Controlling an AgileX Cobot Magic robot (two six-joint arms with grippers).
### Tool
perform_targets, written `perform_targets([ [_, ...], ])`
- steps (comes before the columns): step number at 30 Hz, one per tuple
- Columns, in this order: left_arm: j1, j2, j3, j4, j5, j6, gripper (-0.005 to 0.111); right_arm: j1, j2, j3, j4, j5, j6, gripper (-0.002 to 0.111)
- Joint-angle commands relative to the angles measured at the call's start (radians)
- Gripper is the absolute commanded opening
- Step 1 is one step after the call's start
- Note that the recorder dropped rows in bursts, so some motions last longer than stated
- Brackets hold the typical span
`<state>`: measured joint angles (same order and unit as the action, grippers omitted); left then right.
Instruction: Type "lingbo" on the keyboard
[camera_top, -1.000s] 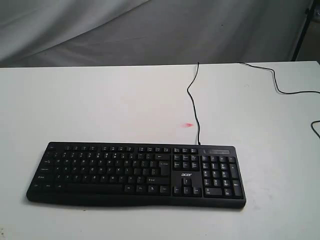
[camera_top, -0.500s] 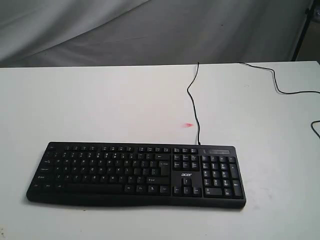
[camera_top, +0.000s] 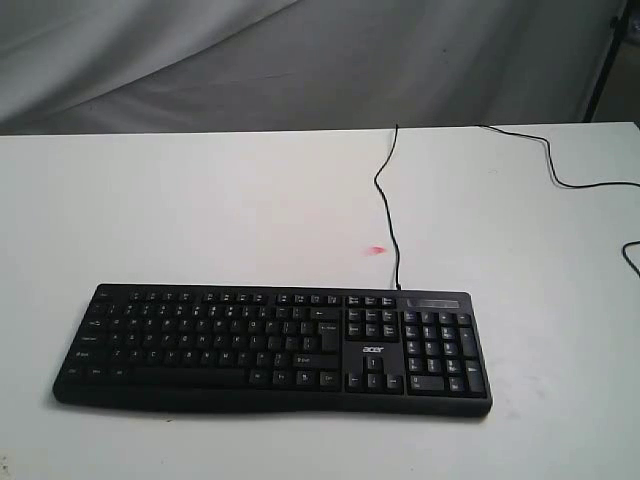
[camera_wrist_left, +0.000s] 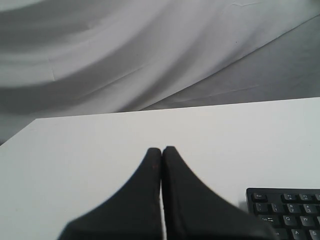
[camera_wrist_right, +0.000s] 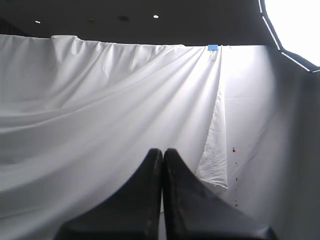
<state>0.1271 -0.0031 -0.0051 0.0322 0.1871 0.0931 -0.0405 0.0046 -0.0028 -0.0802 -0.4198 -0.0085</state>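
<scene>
Left tool (camera_wrist_left: 161, 149), right tool (camera_wrist_right: 162, 150): black, smooth, tapered.

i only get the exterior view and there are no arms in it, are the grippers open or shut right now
Observer: The left gripper is shut, with nothing held in it.
Operator: is it anywhere near the keyboard
Observer: Only one corner of the keyboard shows in its wrist view. The tip of the gripper shows against bare table, not over any keys.
Operator: ok and the right one
Observer: The right gripper is shut too. Its camera faces a white curtain, with no keyboard or table in sight.
</scene>
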Motion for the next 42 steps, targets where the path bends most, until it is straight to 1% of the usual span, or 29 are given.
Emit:
perform_targets([
  [1, -0.004, 0.003, 0.005, -0.001, -0.004, -0.003, 0.001, -0.009, -0.005, 0.003, 0.005, -0.01, 0.002, 0.0],
  [4, -0.004, 0.003, 0.005, -0.001, -0.004, -0.003, 0.001, -0.009, -0.005, 0.003, 0.005, -0.067, 0.023, 0.0],
  [7, -0.004, 0.003, 0.005, -0.001, -0.004, -0.003, 0.001, -0.009, -0.005, 0.003, 0.005, -0.105, 0.156, 0.0],
  [12, -0.004, 0.003, 0.005, -0.001, -0.004, -0.003, 0.001, -0.009, -0.005, 0.003, 0.005, -0.18, 0.236, 0.0],
  [14, -0.004, 0.003, 0.005, -0.001, -0.004, -0.003, 0.001, -0.009, -0.005, -0.026, 0.005, -0.163, 0.273, 0.0],
  [19, -0.004, 0.003, 0.005, -0.001, -0.004, -0.003, 0.001, -0.009, -0.003, -0.152, 0.002, -0.038, 0.324, 0.0],
  [25, -0.004, 0.003, 0.005, -0.001, -0.004, -0.003, 0.001, -0.009, 0.173, -0.252, -0.092, -0.04, 0.439, 0.0],
  [31, -0.004, 0.003, 0.005, -0.001, -0.004, -0.003, 0.001, -0.009, 0.44, -0.408, -0.328, -0.033, 0.639, 0.0],
  [37, -0.004, 0.003, 0.005, -0.001, -0.004, -0.003, 0.001, -0.009, 0.698, -0.656, -0.732, -0.025, 0.97, 0.0],
  [42, -0.004, 0.003, 0.005, -0.001, -0.004, -0.003, 0.001, -0.009, 0.866, -0.865, -1.125, -0.024, 1.324, 0.0],
])
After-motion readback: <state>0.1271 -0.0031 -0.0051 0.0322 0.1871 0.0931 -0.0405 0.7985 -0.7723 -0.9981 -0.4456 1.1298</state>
